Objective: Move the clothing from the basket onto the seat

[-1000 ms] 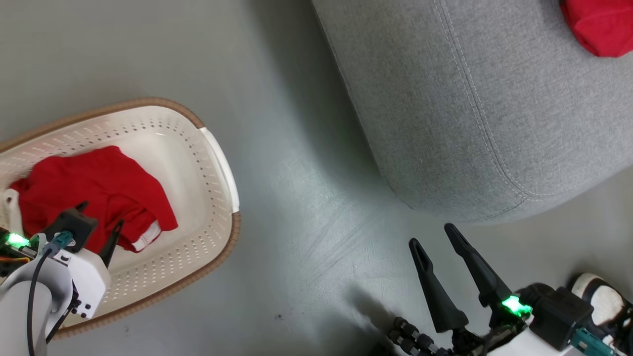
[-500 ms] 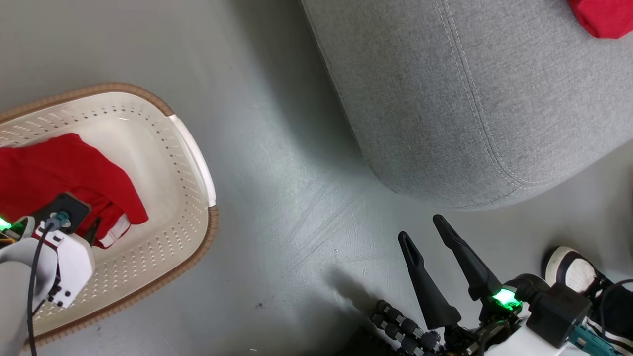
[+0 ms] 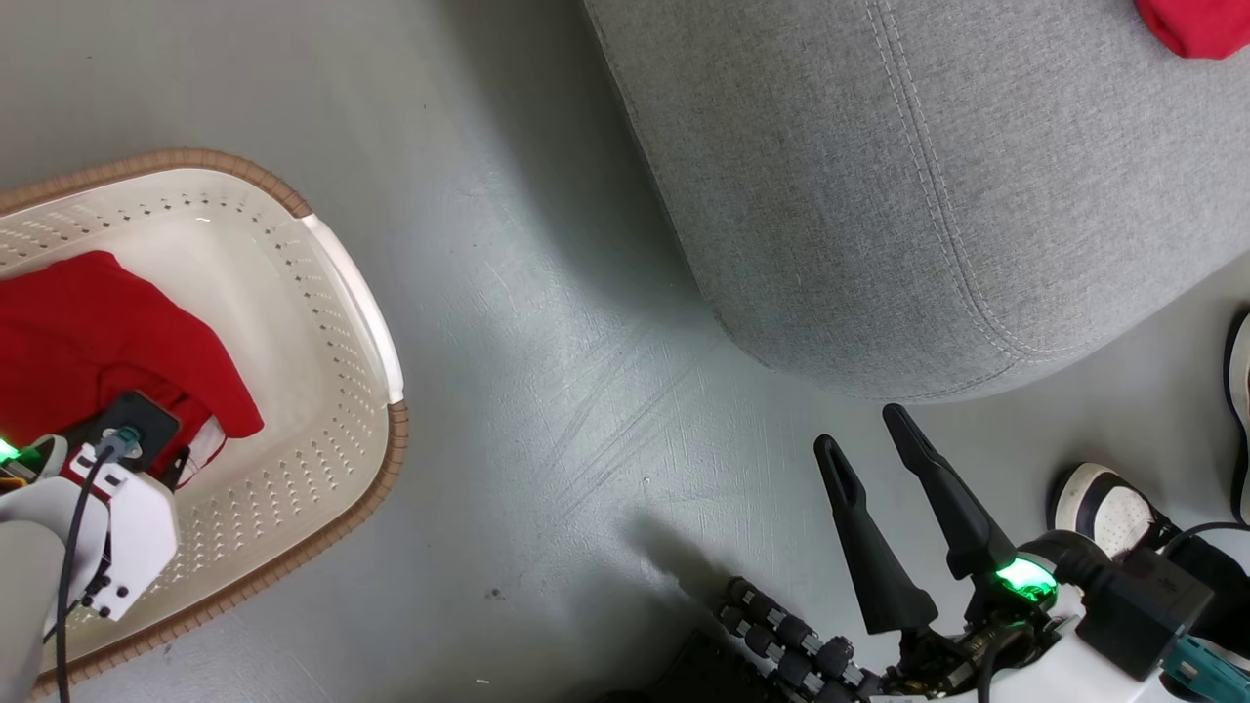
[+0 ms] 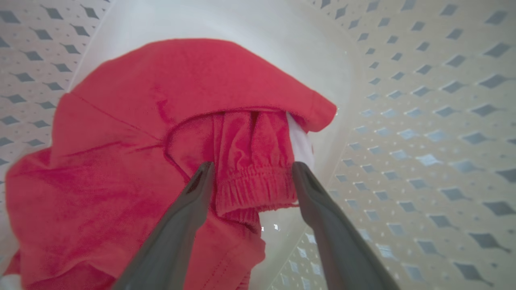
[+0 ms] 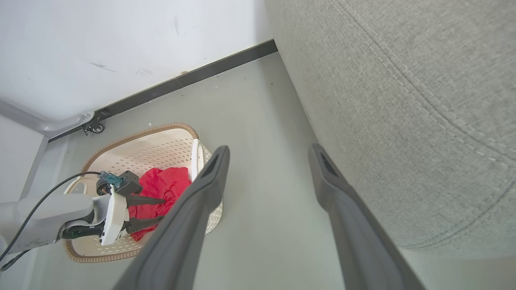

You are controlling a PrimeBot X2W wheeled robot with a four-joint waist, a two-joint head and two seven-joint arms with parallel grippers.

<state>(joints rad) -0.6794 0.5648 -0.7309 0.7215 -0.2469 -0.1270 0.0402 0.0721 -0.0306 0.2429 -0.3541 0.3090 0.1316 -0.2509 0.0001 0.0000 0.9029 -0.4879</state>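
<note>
Evidently soft and light, the clothing (image 4: 161, 100) in the left wrist view lies crumpled on the bottom of the basket (image 4: 423, 121). It will likely sag and trail when lifted rather than keep any shape. The left gripper (image 4: 250, 171) hangs inside the basket with its jaws wide apart and nothing pinched. They straddle a gathered elastic hem (image 4: 254, 189) beside a strip of white trim (image 4: 300, 145). That bunched fold looks the best place to take hold, thick enough not to slip free.

From the head view, the seat (image 3: 928, 195) stands well apart from the basket across bare grey floor (image 3: 547, 342), with a second red garment (image 3: 1196, 24) lying on the part farthest from the basket. The right gripper (image 3: 859, 430) is open and empty, over the floor just in front of the seat's near edge. A shoe (image 3: 1108, 503) lies beyond it.

In the right wrist view a white wall (image 5: 121, 48) and dark skirting (image 5: 193, 76) run just behind the basket.
</note>
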